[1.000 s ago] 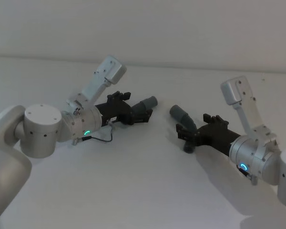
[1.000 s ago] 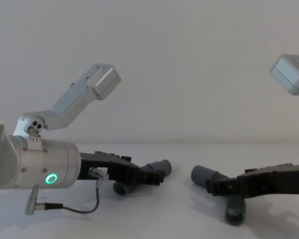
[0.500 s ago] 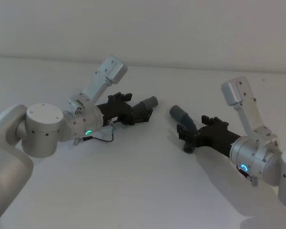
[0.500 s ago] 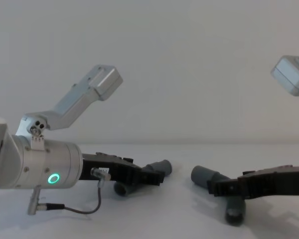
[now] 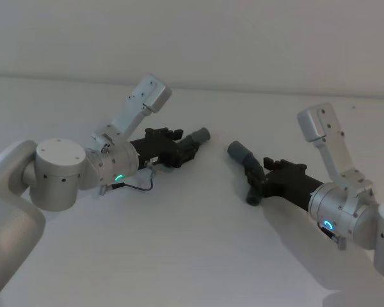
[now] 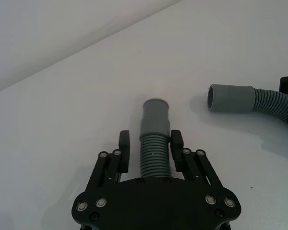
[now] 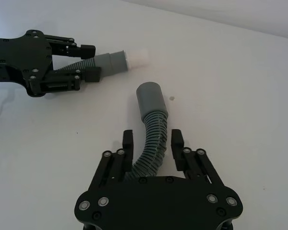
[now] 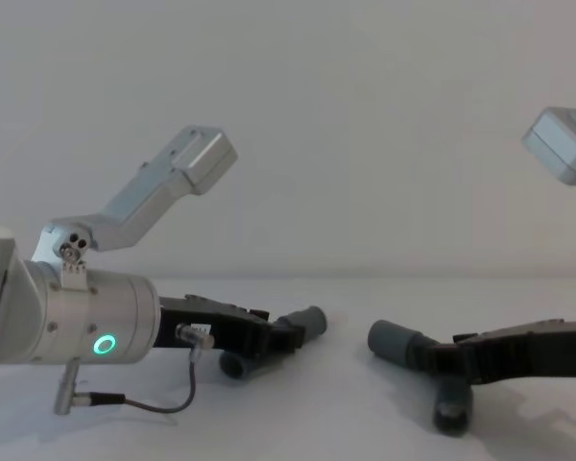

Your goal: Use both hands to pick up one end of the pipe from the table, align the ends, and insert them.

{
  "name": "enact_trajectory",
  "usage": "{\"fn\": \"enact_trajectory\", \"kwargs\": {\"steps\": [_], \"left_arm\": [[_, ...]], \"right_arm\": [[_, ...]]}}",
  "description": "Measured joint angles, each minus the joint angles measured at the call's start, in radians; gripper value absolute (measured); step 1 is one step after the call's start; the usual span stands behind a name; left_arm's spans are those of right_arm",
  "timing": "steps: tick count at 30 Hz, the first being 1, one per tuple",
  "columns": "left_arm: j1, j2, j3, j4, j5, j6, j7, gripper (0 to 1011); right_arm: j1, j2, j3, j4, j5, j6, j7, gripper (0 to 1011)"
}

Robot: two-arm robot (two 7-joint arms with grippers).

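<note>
Two dark grey ribbed pipe pieces lie apart on the white table. The left piece points its cuff toward the right piece. My left gripper is closing on the left piece's ribbed bend, just behind the cuff. My right gripper reaches over the right piece's ribbed bend with a finger on each side; it is open, and narrow gaps show. In the head view the left gripper and right gripper face each other, with the ends a short gap apart.
The off-white wall rises behind the table. A thin grey cable loops under the left wrist. Bare table surface lies between and in front of the two arms.
Both grippers' fingers have drawn in from a wide spread to close around the pipe pieces. The right gripper has stayed in place over its piece. Both pieces stay on the table.
</note>
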Motion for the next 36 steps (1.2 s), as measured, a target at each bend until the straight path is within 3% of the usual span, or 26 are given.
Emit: {"fn": "enact_trajectory", "kwargs": {"steps": [6,15,36], "left_arm": [[0.000,0.000,0.000,0.000,0.000,0.001,0.001,354],[0.000,-0.001,0.000,0.000,0.000,0.002,0.001,320],[0.000,-0.001,0.000,0.000,0.000,0.002,0.001,320]], "right_arm": [[0.000,0.000,0.001,0.000,0.000,0.001,0.001,324],[0.000,-0.001,0.001,0.000,0.001,0.000,0.001,90],[0.000,-0.001,0.001,0.000,0.001,0.000,0.001,31]]}}
